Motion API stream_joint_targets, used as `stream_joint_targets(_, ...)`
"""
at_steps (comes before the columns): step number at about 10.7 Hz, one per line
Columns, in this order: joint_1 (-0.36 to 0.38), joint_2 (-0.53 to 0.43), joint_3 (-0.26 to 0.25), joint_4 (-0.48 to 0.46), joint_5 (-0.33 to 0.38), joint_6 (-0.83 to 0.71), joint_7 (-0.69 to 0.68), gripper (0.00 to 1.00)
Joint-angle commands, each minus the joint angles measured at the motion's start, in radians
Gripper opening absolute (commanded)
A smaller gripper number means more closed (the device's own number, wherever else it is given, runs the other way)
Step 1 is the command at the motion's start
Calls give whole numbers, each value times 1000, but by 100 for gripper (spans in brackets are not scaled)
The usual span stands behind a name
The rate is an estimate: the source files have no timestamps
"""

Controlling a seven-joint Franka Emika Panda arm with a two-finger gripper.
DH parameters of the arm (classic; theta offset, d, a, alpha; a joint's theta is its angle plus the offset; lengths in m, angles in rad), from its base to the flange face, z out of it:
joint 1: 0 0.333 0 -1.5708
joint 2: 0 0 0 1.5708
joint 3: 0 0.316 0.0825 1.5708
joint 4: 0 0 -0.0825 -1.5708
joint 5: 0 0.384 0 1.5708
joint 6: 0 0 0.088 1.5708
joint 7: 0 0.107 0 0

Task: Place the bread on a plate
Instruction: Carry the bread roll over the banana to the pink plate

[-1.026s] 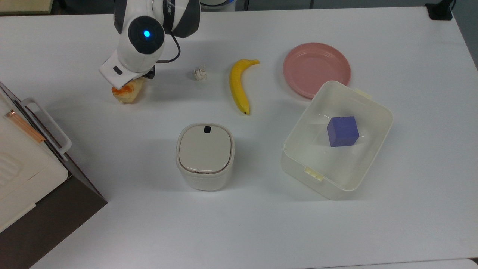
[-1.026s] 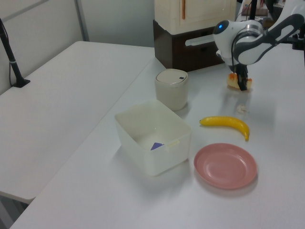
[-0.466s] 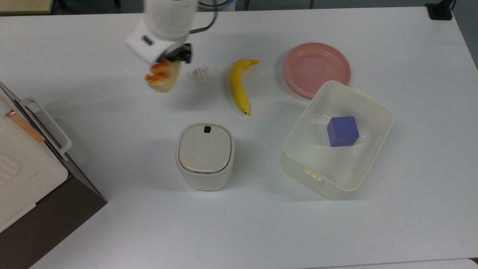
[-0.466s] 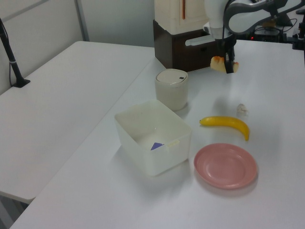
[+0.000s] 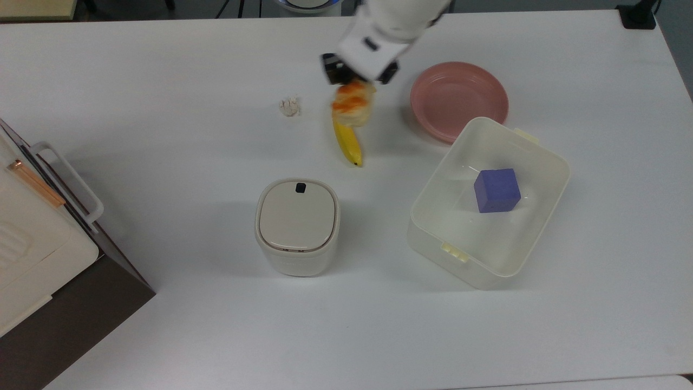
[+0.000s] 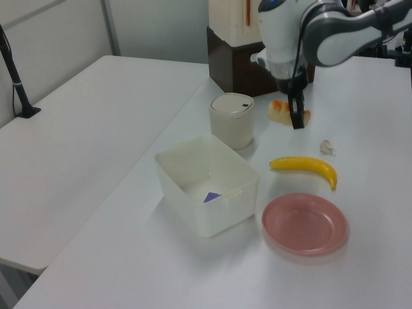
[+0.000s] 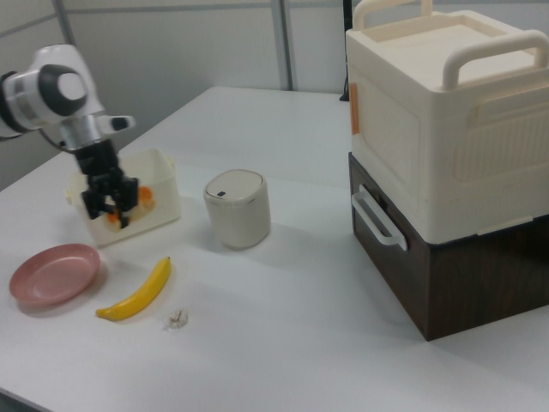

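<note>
Closest in the top view stand the round-cornered cream bin [image 5: 297,226] with its closed lid and, on the top view's right, the translucent white tub [image 5: 489,203] with a purple cube [image 5: 497,190] inside it. Both rest on the white desk [image 5: 162,325]. At the top view's left edge there is a cream box with handles [image 5: 32,216] on a dark brown base.

Farther back, the yellow banana [image 5: 349,143] lies on the desk, and a tiny white crumpled scrap [image 5: 289,106] lies apart from it on the top view's left. The bread [image 5: 353,104] is in the air above the upper part of the banana, and it hides this part in the top view. The claw [image 5: 357,73] pinches the bread from above with its dark fingers [image 6: 296,116]; in the left view the bun hangs clearly over the desk, not touching it.

The pink plate [image 5: 459,100] sits farther to the top view's right, beside the tub's far corner, with nothing on it. The bread is near the plate but not over it.
</note>
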Motion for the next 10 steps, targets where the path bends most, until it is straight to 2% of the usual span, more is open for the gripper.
stream_joint_targets(1, 149, 39, -7, 20, -1, -33, 155, 0)
stream_joint_targets(7, 307, 131, 2, 3, -4, -34, 286, 0)
stream_joint_targets(9, 332, 148, 7, -1, -1, -31, 312, 0)
stream_joint_targets(10, 323, 148, 31, -1, 2, -37, 326, 43)
